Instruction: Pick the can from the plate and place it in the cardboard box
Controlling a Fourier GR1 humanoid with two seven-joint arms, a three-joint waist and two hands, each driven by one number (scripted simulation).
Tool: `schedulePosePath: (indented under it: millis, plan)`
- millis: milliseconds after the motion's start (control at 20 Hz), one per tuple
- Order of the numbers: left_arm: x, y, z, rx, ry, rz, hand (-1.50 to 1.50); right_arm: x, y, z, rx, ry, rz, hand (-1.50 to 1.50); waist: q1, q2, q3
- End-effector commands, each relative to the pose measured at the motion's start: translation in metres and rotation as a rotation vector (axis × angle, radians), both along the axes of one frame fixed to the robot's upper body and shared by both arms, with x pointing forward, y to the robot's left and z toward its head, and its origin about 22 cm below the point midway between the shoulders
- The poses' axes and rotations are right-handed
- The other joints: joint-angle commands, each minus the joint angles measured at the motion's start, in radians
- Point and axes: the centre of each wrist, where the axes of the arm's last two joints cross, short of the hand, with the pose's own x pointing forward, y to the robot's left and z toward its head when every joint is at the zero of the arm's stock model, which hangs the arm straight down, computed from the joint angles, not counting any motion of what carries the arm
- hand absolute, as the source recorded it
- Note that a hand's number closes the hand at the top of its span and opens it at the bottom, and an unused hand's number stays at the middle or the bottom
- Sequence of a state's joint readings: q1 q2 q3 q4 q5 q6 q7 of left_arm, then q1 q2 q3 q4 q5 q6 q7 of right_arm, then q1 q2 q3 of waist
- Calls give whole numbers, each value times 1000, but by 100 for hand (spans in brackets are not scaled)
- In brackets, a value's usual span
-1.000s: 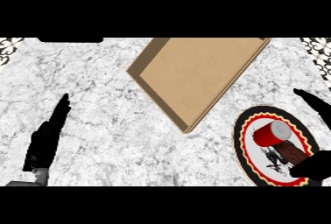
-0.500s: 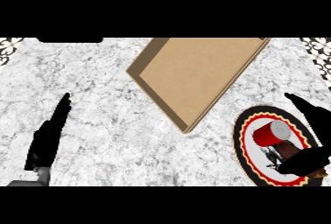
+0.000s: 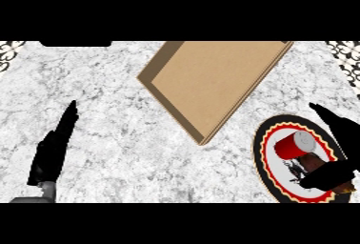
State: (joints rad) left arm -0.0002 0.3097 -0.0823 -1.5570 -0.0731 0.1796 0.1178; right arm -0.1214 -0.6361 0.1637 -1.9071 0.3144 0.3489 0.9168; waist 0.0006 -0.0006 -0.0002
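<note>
— Marble-patterned counter [image 3: 141, 157] fills the frame. What sits at the lower left?

— Only the left hand [image 3: 53, 147], fingers straight and together, resting where it was a second ago. At upper centre lies the cardboard box [image 3: 215, 81], flat and shallow, with nothing in it.

— And what has changed?

— At the lower right, the right hand [image 3: 337, 152] has slid in over the plate [image 3: 271, 131] from the frame's right edge. Its fingers are spread and reach up past the red can [image 3: 294, 147], which stands upright on the plate. The thumb appears to come in below the can, so I judge a grasp is being set up, not closed.

— Anything unclear?

— The hand hides the plate's right part, and the frame's bottom cuts off its lower rim. Whether any finger touches the can I cannot tell. A dark figure printed on the plate is hard to read.
</note>
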Motion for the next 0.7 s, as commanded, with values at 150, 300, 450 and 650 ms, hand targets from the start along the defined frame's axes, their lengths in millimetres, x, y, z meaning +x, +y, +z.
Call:
schedulePosePath:
  millis: [150,300,450,650]
  plan:
    - [9,-3,-12,4,-9,4,0,5,15,-19,-4,25,-19,-150,-1,1,0]
    - [4,7,0,0,-14,-1,0,0,16,-24,-13,19,-20,-150,0,0,0]
    - [-6,13,-10,-1,-8,-14,0,-3,7,-32,-12,20,-27,-150,-1,0,0]
    - [-5,5,-21,-7,8,8,0,6,4,-21,-4,17,-24,-150,-1,0,0]
